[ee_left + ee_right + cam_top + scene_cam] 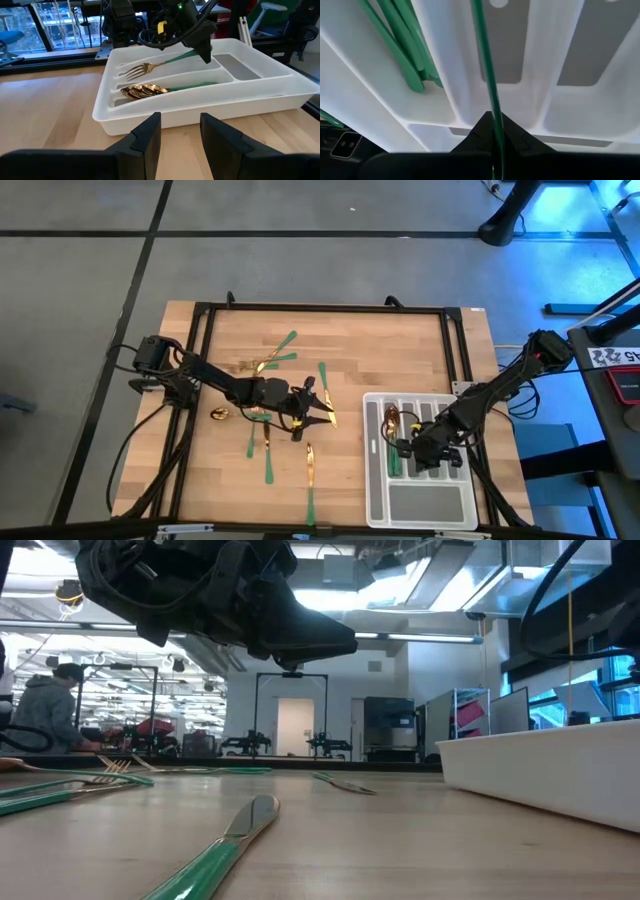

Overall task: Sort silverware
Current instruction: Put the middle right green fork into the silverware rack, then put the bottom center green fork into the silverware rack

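Right gripper (pixel 202 47) clamped on a fork (pixel 150 66) over the tray (pixel 165 117) holding spoons (pixel 145 91); left gripper (pixel 180 132) parted, empty.

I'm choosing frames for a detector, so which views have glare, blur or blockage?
Low view: a dark arm blocks the top, the near knife is soft, and ceiling lights glare. Left wrist view: crisp on the tray, with gold glints on the spoons. Right wrist view: very close, the fork handle in the right pincer looks soft. High view: blue light at the right edge.
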